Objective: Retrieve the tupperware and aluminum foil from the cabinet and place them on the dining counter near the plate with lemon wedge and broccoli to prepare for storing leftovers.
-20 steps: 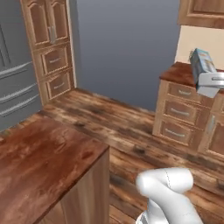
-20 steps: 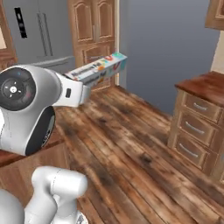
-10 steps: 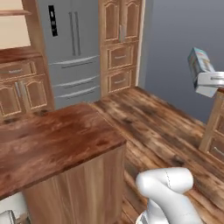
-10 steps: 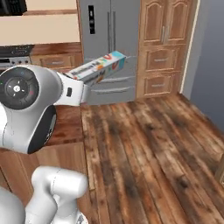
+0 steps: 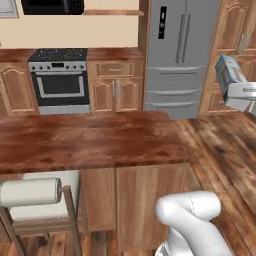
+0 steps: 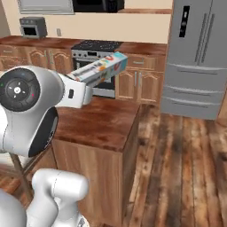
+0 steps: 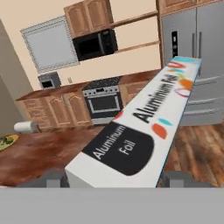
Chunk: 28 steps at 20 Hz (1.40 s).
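Observation:
My gripper is shut on the aluminum foil, a long white box with a black label that runs away from the hand. The same box juts out from the hand above the dining counter, and its blue end shows by the gripper at the right. The reddish-brown dining counter lies ahead and to the left. On its far left end sits a yellow plate with a green bit, likely the broccoli; the lemon wedge is too small to make out. The tupperware and the cabinet are out of view.
A cream-cushioned stool stands at the counter's near side. The white padded backrest of another stool shows beyond the plate. A stove and a steel fridge line the back wall, and open wooden floor lies right of the counter.
The whole picture has swung as the base turned: the dining counter, stove and fridge have come into view. The foil box stays in the gripper.

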### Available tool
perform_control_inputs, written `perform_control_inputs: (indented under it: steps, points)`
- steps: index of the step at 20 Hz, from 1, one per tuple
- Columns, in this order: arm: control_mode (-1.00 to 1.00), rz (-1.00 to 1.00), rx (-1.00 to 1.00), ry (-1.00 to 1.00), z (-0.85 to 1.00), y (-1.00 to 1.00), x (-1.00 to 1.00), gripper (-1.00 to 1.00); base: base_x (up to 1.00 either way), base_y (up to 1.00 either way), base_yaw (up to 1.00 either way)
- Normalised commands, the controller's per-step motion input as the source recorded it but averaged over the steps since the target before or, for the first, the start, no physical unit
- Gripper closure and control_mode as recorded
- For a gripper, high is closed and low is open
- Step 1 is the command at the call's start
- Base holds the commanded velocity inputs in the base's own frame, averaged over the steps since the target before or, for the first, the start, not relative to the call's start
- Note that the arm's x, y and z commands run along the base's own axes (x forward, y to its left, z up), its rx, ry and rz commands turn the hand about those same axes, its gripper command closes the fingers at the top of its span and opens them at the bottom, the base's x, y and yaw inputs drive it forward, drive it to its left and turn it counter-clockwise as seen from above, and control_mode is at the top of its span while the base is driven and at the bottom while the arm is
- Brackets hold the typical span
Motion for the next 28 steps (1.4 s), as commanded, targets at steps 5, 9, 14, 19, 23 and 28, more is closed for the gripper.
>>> perform_control_inputs:
  steps: [5, 9, 14, 19, 23, 28]
  points:
    - [1.0, 0.0, 0.0, 0.0, 0.0, 0.0, 0.0, 1.0, 0.0, -0.23, 0.83]
    - [1.0, 0.0, 0.0, 0.0, 0.0, 0.0, 0.0, 1.0, 0.0, -0.18, 0.83]
    - [1.0, 0.0, 0.0, 0.0, 0.0, 0.0, 0.0, 1.0, 0.0, 0.26, 0.69]
    - [1.0, 0.0, 0.0, 0.0, 0.0, 0.0, 0.0, 1.0, 0.0, 1.0, 0.3]
    - [1.0, 0.0, 0.0, 0.0, 0.0, 0.0, 0.0, 1.0, 0.13, 1.0, 0.06]
    - [1.0, 0.0, 0.0, 0.0, 0.0, 0.0, 0.0, 1.0, 0.51, 1.0, 0.0]
